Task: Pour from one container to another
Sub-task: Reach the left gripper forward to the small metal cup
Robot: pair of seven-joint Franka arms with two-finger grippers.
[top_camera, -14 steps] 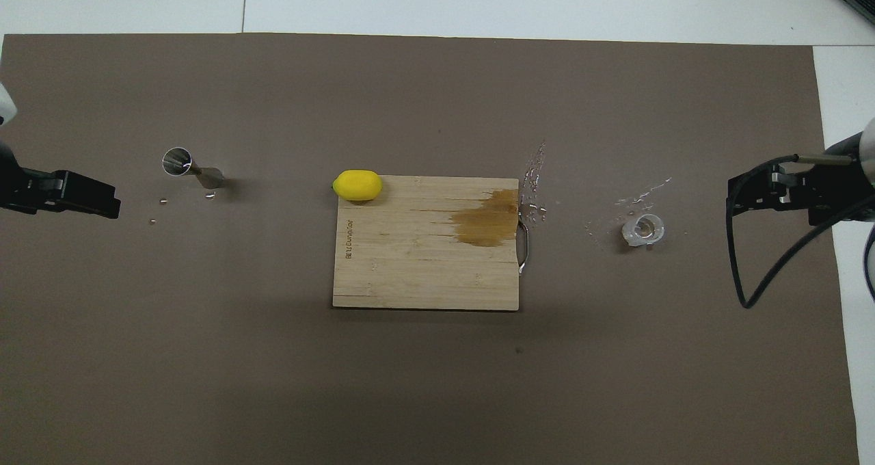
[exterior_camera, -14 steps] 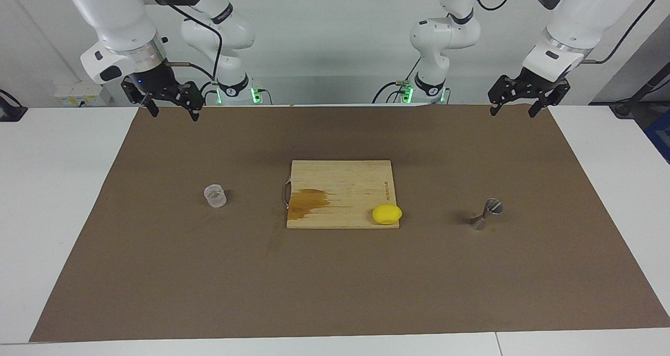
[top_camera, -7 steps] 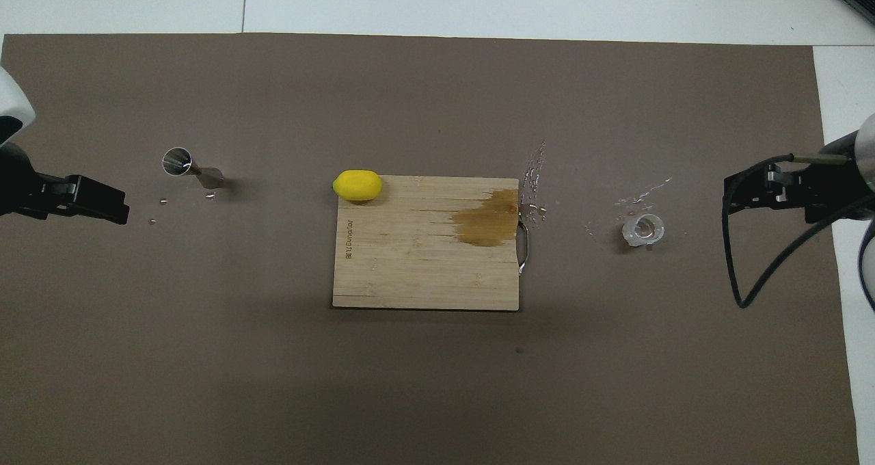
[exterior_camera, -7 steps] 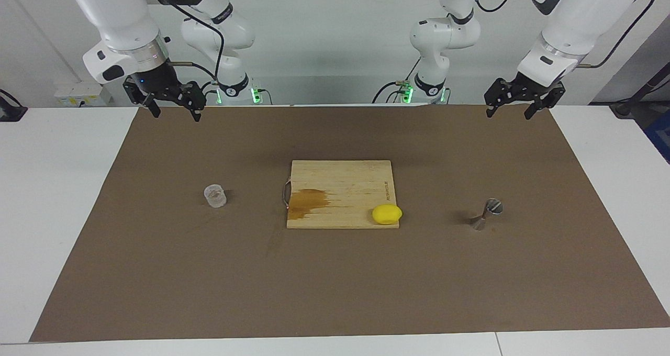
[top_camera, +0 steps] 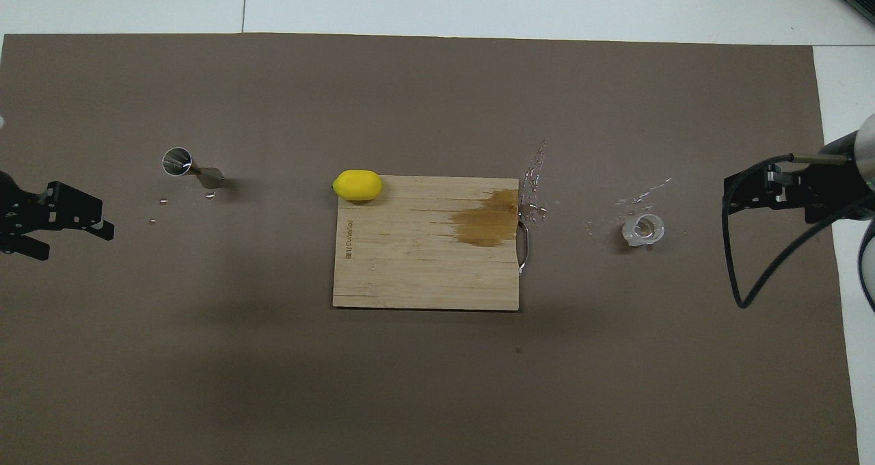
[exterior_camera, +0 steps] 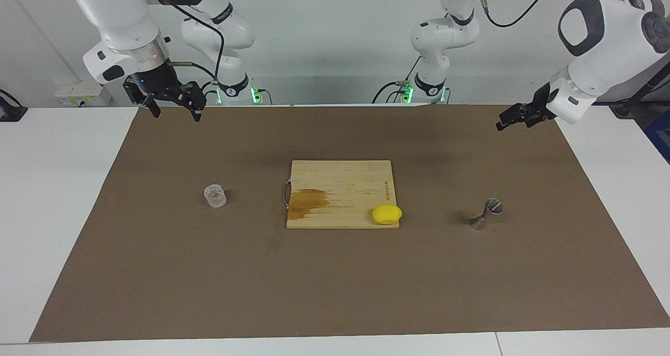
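Observation:
The clear textured glass cup (exterior_camera: 215, 196) stands upright on the brown mat toward the right arm's end; it also shows in the overhead view (top_camera: 642, 229). The silver hourglass jigger (exterior_camera: 486, 214) stands on the mat toward the left arm's end, mouth up, and shows in the overhead view (top_camera: 191, 167). My right gripper (exterior_camera: 175, 112) is open and empty, up in the air over the mat's edge near its base (top_camera: 733, 202). My left gripper (exterior_camera: 506, 121) (top_camera: 74, 241) is open and empty, pointing mostly down over the mat's edge, apart from the jigger.
A wooden cutting board (exterior_camera: 361, 180) with a wet brown stain lies mid-mat, a yellow lemon (exterior_camera: 387, 214) at its corner farther from the robots. Water drops (top_camera: 536, 178) lie on the mat between board and cup. A black cable (top_camera: 765, 273) hangs from the right wrist.
The left arm's wrist has turned and dropped a little, but its gripper still points mostly down. The right gripper, cup and jigger have hardly moved.

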